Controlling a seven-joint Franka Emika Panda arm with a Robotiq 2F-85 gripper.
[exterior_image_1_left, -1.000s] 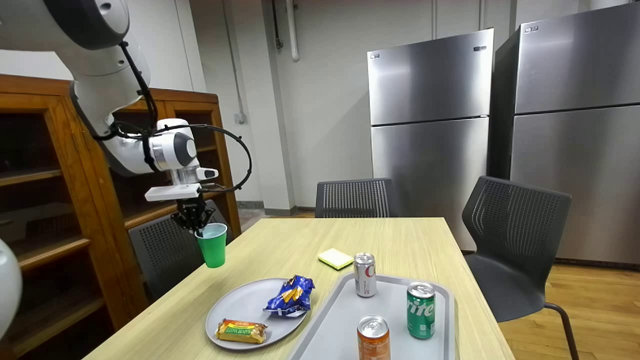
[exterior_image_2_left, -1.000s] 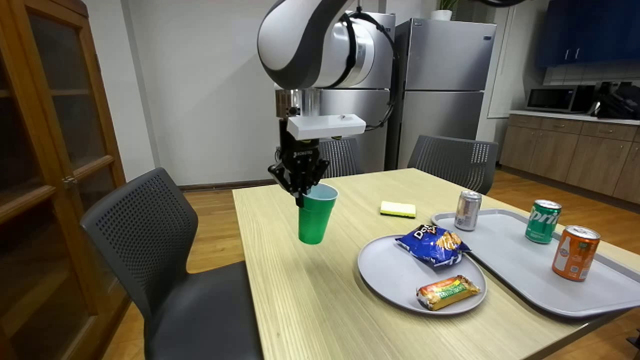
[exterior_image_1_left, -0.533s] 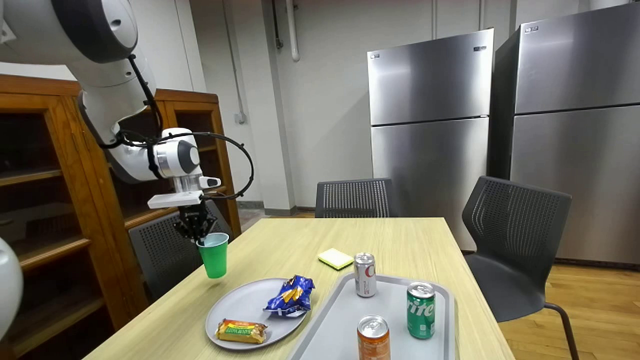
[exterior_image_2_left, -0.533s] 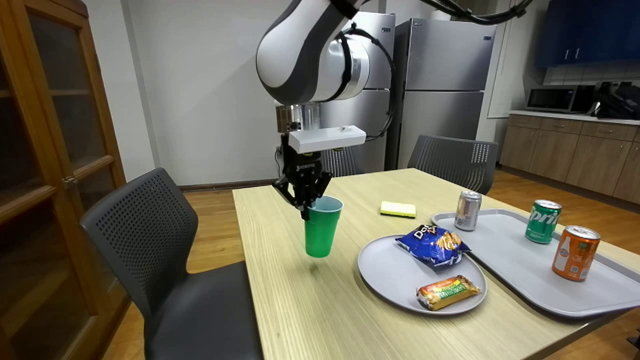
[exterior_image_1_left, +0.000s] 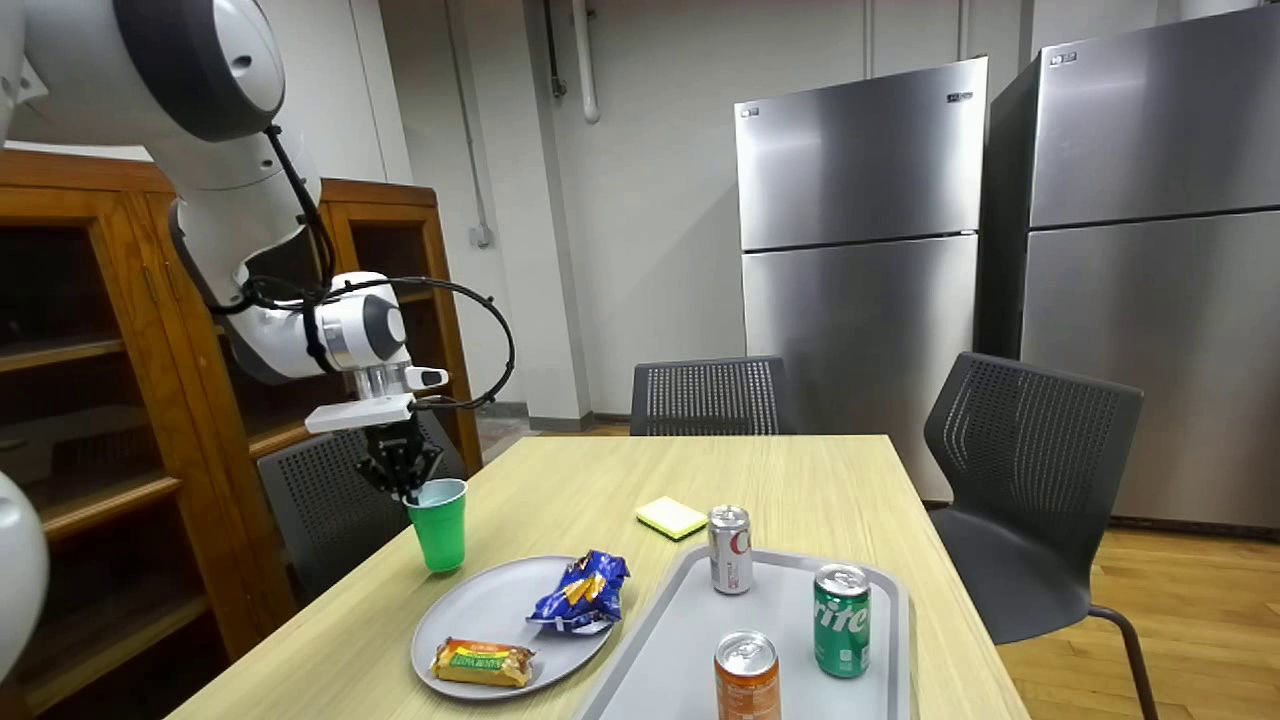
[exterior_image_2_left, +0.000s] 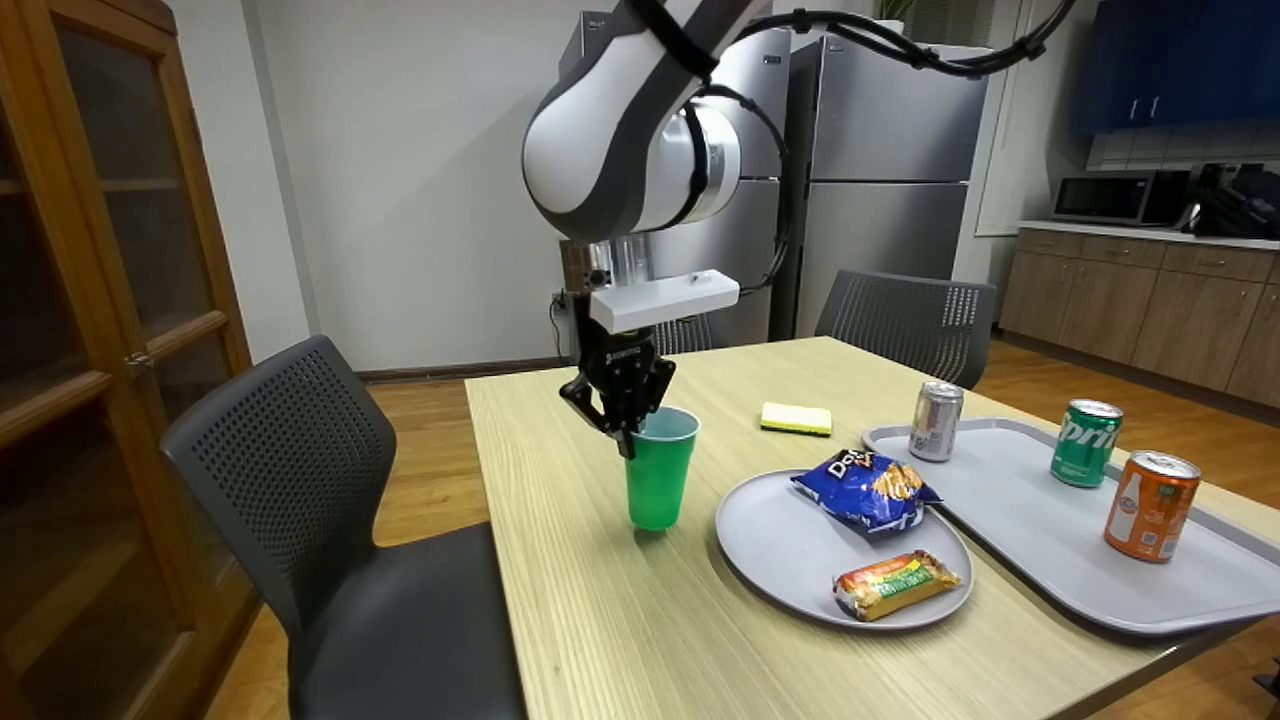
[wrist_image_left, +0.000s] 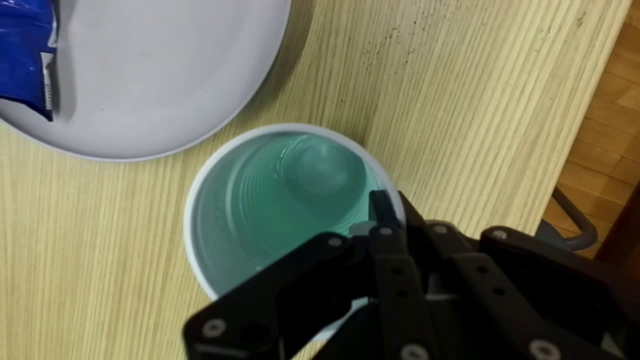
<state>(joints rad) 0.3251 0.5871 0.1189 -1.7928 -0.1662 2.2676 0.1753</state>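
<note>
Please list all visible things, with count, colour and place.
Table: 1, beige, centre
Plate: 1, grey, on table
Plastic cup: 1, green, beside plate
Doritos bag: 1, blue, on plate
Snack bar: 1, gold, on plate
Tray: 1, grey, beside plate
Sprite can: 1, green, on tray
Other cans: 2, silver, orange, on tray
Sponge: 1, yellow, on table
Chairs: 3, charcoal, around table
Refrigerators: 2, silver, background
Glass-door cabinetry: count unclear, brown, background
Kitchen cabinets: several, blue, brown, background
Microwave: 1, black, on counter
Potted plant: 1, green, background
Robot arm: 1, mostly white, above table
Gripper: 1, black, pinching cup rim
</note>
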